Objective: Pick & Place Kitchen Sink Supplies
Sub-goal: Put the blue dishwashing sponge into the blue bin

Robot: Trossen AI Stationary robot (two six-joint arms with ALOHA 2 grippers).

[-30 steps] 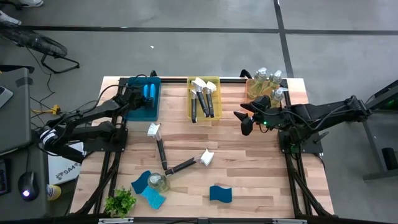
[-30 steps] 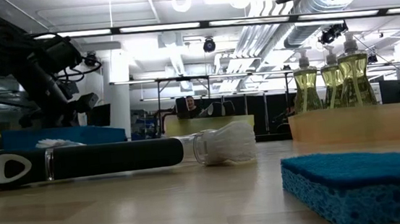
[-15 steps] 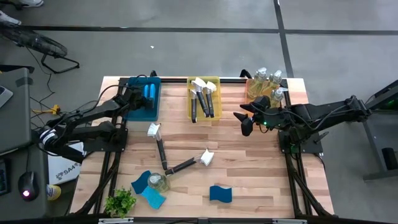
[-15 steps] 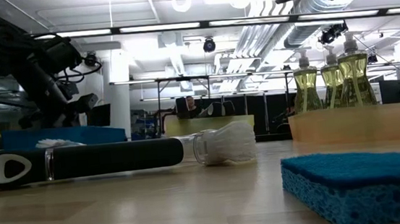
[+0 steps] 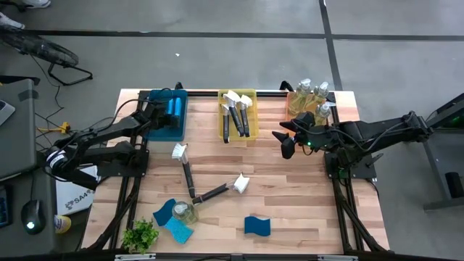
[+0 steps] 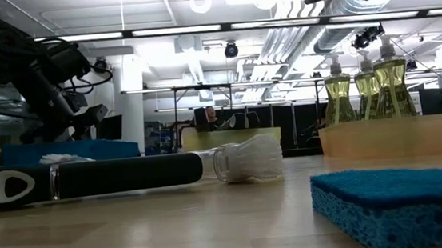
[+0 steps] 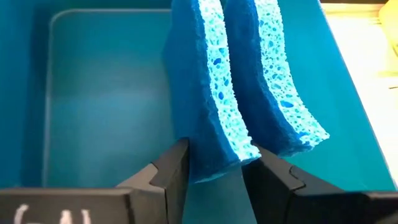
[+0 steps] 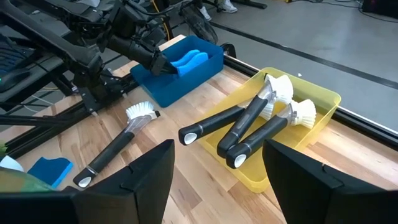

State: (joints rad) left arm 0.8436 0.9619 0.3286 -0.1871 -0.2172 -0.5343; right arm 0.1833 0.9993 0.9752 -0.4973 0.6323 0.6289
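the left gripper [image 7: 214,177] sits inside the blue bin [image 7: 106,93], jaws released, flanking one of two upright sponges [image 7: 211,93] by the bin's wall. the right gripper [image 8: 217,180] hovers open over bare worktop [image 5: 290,196] near the yellow tray [image 5: 250,94].

Two sponges [image 7: 249,93] stood on edge side by side in bin [image 5: 165,116] at table [image 5: 290,210] rear left, brushes [image 5: 235,116] in tray [image 5: 250,94] rear centre, bottles [image 5: 310,96] rear right, plant [image 5: 141,235] front left corner, loose sponge [image 5: 257,225] front centre w/ two brushes [image 5: 184,170] mid-table.
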